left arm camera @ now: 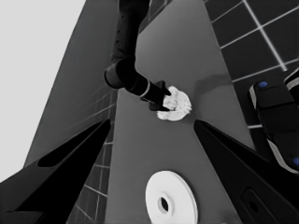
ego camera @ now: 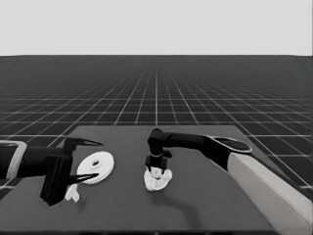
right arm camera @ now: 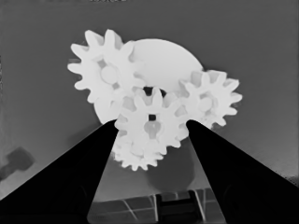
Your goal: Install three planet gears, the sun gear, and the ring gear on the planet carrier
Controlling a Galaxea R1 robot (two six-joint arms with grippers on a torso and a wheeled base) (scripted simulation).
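Left pincer [ego camera: 83, 160] waits spread at the bench's [ego camera: 205, 205] left end, above a thin white piece [ego camera: 72, 194]. Beside it lies the larger round part [ego camera: 96, 167]. Mid-bench, right pincer [ego camera: 156, 169] grips a gear over the gears [right arm camera: 150, 126] on the smaller round part [right arm camera: 163, 60]; bare bench surrounds them.

- No text, label, brand mark, number or sign can be read in any of the three views (head, left wrist, right wrist).
- The white toothed gears [right arm camera: 150, 126] bear no lettering, only plain faces and centre holes.
- The dark flat desk [ego camera: 205, 196] carries no marking.
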